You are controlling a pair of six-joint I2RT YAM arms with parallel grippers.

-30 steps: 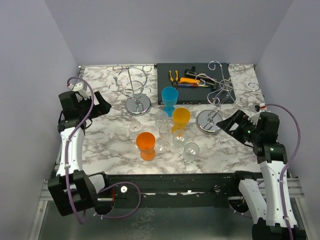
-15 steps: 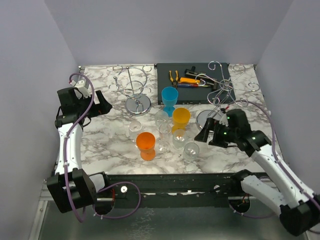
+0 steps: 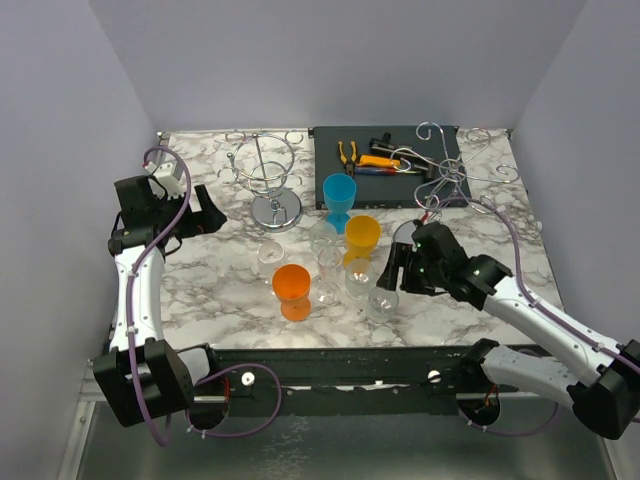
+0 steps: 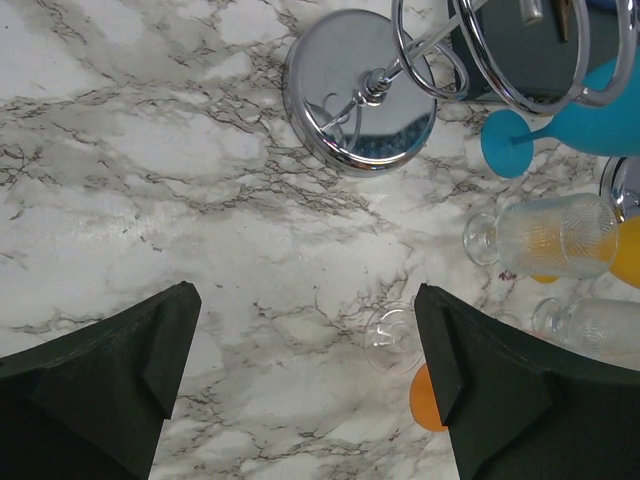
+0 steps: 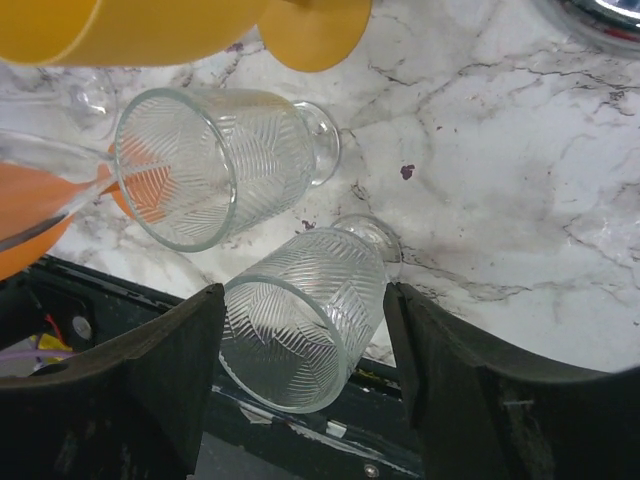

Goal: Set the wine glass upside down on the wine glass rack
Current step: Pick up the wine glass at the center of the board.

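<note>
Marble table [image 3: 220,290]: everything sits on it, with the glasses bunched mid-table and a wire rack further back on each side
Racks: left rack [image 3: 265,175] stands upright, right rack [image 3: 440,185] is closer to the working arm; can't tell which one is meant
Right gripper [image 5: 305,310]: jaws straddle the bowl of the clear wine glass [image 5: 300,335], the front-most one, upright near the table's near edge. The fingers look right up against the glass, but I can't tell if they're squeezing yet
Left gripper [image 4: 305,300]: spread wide, nothing in it, hanging over bare marble near the left rack's base
Doing it well: I'd centre the bowl, squeeze gently since ribbed glass will probably slip, then lift straight up before swinging — a second clear glass [image 5: 215,165] is just beside and the orange cup [image 3: 291,282] is near
Views: right wrist shows the bowl sitting between the fingers, and the top view shows the glass plainly by the fingertips — only the top view shows both racks and the path to them
</note>
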